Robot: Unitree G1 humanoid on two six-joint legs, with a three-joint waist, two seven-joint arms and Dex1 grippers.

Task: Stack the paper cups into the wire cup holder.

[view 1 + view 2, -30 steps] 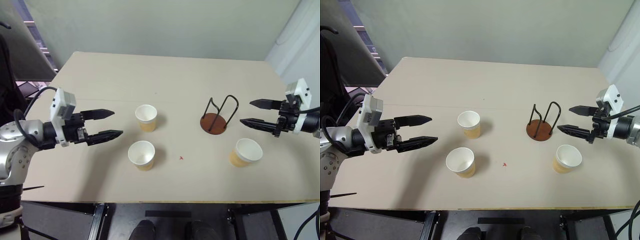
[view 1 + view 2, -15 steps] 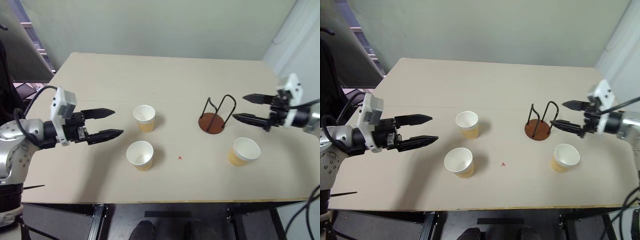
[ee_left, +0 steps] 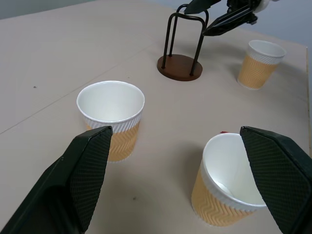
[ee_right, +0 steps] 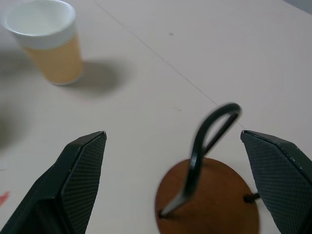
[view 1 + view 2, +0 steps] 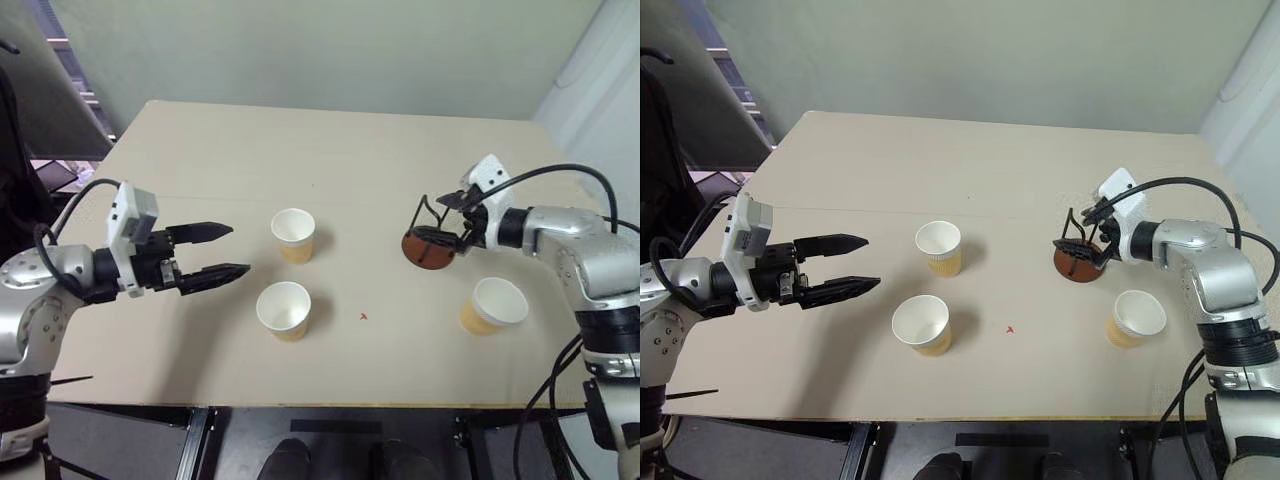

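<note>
Beige surface (image 5: 200, 150) carrying three paper cups and the wire cup holder (image 5: 432, 240). Holder stands upright on the robot's right half of the surface, reddish-brown disc base down, black wire loops rising, no cup in it. Right pincer (image 5: 447, 218) spread wide, its fingers on either side of the holder's wire loops; contact with the wire cannot be told. It holds nothing. One cup (image 5: 493, 305) stands upright near the front edge, just in front of the right arm, apart from the holder. Two more cups upright near the middle: far cup (image 5: 293, 235) and near cup (image 5: 284, 310), close together, not touching. Left pincer (image 5: 223, 251) spread wide, empty, pointing toward those two cups, short of both.
</note>
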